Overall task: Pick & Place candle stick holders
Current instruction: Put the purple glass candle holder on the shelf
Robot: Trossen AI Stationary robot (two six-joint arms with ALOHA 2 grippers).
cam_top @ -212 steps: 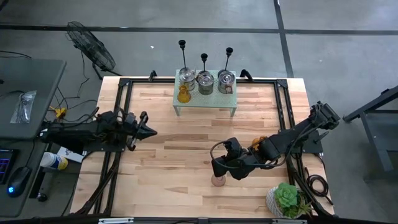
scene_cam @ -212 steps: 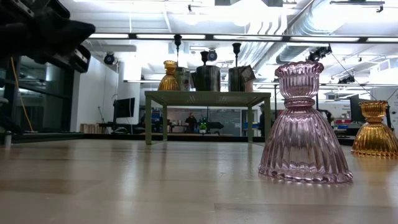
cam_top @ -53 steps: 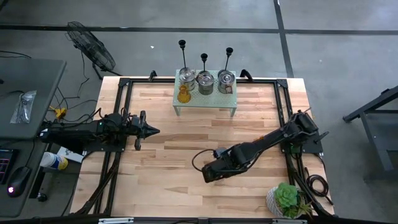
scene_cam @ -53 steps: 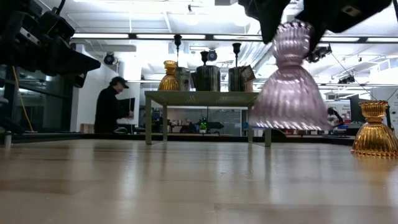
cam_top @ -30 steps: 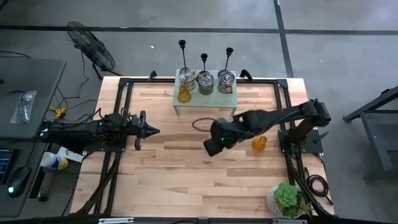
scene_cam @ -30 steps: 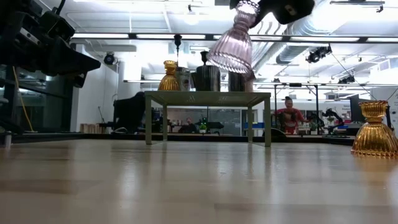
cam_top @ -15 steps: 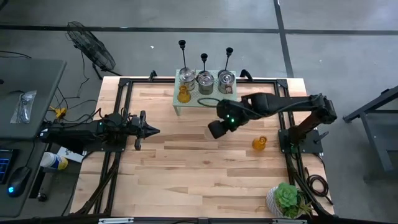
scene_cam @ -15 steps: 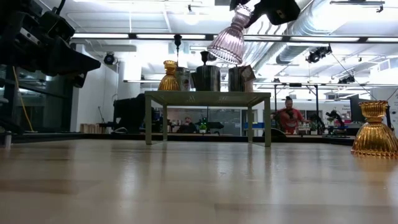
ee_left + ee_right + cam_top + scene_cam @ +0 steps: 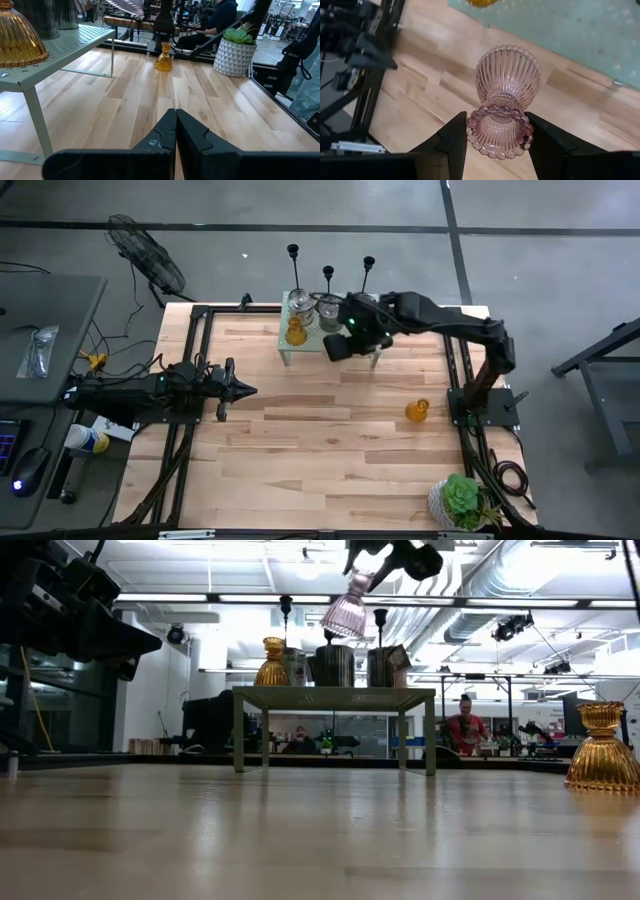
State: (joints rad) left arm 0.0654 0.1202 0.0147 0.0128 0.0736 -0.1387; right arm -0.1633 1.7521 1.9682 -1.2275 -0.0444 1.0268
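While the right gripper [image 9: 496, 131] hangs in the air over the front edge of the green stand [image 9: 330, 340], its two fingers [image 9: 451, 142] are clamped on the neck of a pink glass holder [image 9: 506, 92], whose ribbed skirt points away from the wrist and down toward the table [image 9: 300, 440]. This looks like the carry stage, with the placing not yet done. Beyond the holder on the stand sit three metal tins [image 9: 329, 311] and an amber holder [image 9: 295, 332]; a second amber holder [image 9: 417, 410] stands on the table well to the right of the gripper. Next it needs a bare patch between those pieces, the skirt lowered flat, then release. The left gripper [image 9: 175, 131] waits at its own side, fingers together and empty
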